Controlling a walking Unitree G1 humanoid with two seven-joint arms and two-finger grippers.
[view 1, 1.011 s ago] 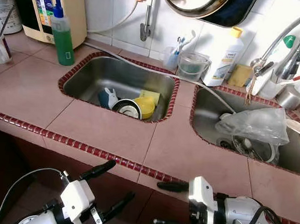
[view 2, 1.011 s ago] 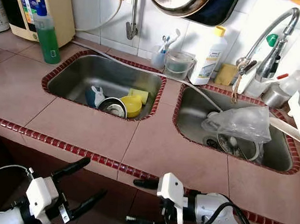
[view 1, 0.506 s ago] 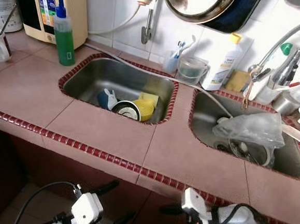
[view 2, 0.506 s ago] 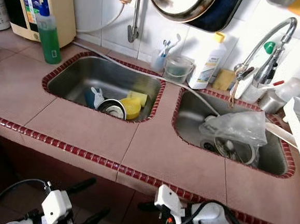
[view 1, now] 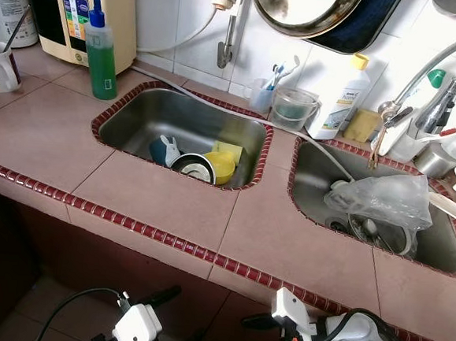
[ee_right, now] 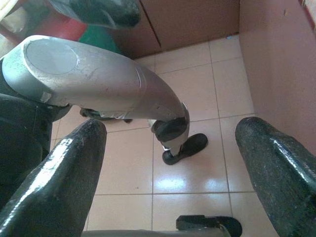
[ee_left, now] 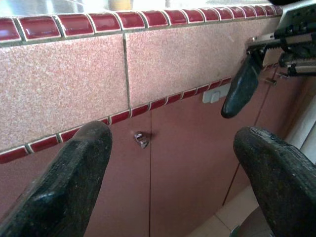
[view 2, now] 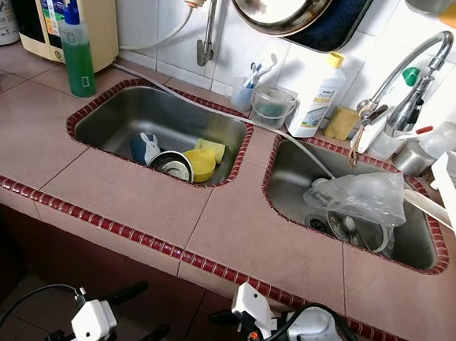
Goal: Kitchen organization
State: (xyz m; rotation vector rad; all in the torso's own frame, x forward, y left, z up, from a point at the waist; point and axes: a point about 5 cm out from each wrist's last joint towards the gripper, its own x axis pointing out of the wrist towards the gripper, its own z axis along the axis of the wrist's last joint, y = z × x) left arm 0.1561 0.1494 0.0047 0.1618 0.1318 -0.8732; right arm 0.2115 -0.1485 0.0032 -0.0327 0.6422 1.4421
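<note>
**Both arms moving low, dishes sitting in the sink**

Down at the bottom of the frame, below the desk (view 1: 170,198) edge, the left gripper (view 1: 170,318) and right gripper (view 1: 257,323) hang with fingers spread wide, holding nothing. Mid-frame, the left sink (view 1: 138,112) has a yellow bowl (view 1: 222,164), a dark bowl (view 1: 192,165) touching it and a blue-white cup (view 1: 165,148). The right sink (view 1: 314,177) has a plastic bag (view 1: 384,200) in it. A green soap bottle (view 1: 103,54) stands upper left.
</note>
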